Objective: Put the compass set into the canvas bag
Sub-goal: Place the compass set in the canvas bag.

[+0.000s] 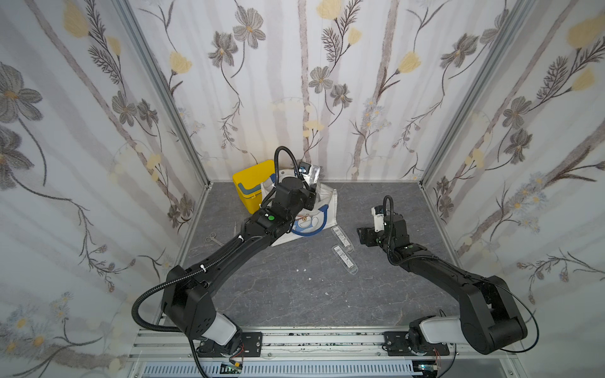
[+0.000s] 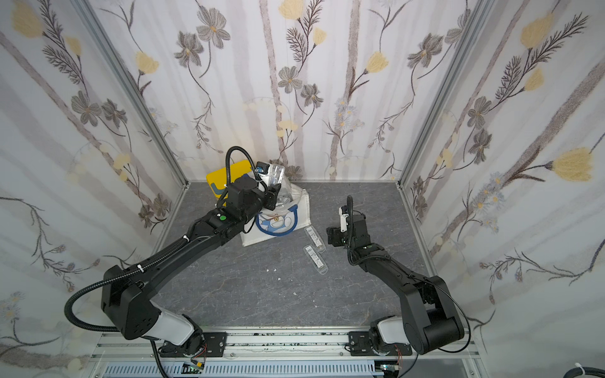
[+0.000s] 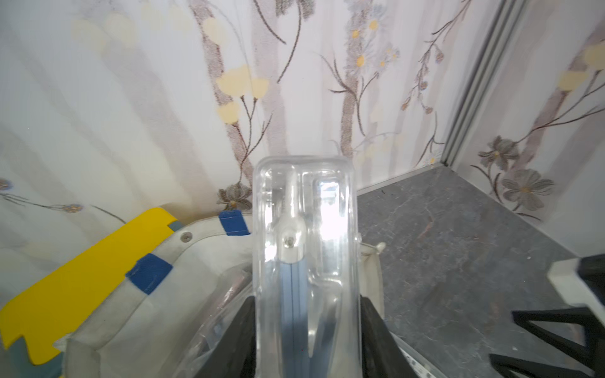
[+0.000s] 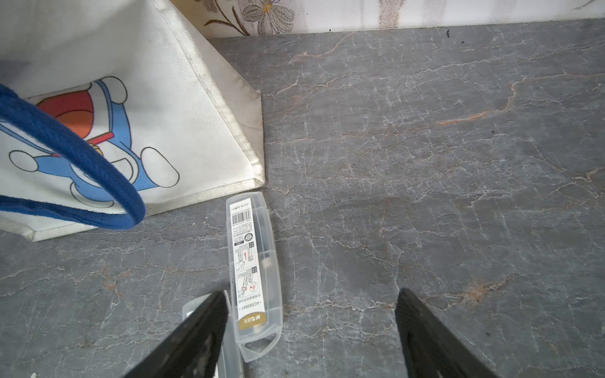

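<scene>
- The left gripper [image 3: 306, 327] is clenched on a clear compass set [image 3: 304, 229], above the open canvas bag [image 3: 131, 311] at the far side.
- The right gripper [image 4: 312, 311] hangs released, near another compass case [image 4: 253, 261] on the table [image 4: 458, 163].

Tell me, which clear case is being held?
The case clamped in the left end effector above the canvas bag; two others lie flat on the table.
</scene>
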### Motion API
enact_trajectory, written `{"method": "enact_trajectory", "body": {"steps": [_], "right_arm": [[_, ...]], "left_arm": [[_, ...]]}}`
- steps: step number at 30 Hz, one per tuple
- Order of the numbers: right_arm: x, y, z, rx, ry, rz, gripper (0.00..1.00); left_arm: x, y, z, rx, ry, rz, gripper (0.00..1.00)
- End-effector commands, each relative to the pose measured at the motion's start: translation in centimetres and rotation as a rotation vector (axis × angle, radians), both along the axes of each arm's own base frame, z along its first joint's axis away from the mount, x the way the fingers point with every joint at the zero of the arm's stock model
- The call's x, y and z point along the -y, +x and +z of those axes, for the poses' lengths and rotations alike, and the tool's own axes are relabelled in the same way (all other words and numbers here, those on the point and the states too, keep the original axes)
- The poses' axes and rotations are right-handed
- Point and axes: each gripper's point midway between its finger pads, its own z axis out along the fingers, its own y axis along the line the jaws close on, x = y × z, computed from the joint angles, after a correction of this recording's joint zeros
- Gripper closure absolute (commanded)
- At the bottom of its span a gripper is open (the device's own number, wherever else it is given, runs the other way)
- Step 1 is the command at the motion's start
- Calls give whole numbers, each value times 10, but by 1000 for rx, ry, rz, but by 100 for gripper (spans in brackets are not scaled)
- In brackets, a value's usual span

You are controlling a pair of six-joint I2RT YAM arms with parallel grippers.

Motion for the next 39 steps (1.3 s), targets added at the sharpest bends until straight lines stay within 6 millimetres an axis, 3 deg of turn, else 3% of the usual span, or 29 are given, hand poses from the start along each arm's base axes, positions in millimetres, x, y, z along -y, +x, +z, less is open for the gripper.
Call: {"method": "enact_trajectory", "body": {"steps": [1, 8, 14, 26, 31, 39], "right_arm": [[-4, 0, 4, 20, 4, 20, 19], [-5, -2, 6, 21, 8, 27, 19], [-1, -8, 9, 32, 4, 20, 19], [1, -9, 19, 65, -1, 18, 19], [0, -7, 23, 71, 7, 19, 19], [-1, -7, 24, 71, 7, 19, 19]], "left_arm": [[-17, 22, -13, -10, 98, 39, 59], [-38, 69, -55, -35, 266, 75, 59], [-42, 87, -85, -26, 450, 52, 59], [-61, 81, -124, -54, 810, 58, 57], [-63, 75, -137, -80, 832, 41, 54], [-62, 73, -133, -83, 812, 40, 44]]}}
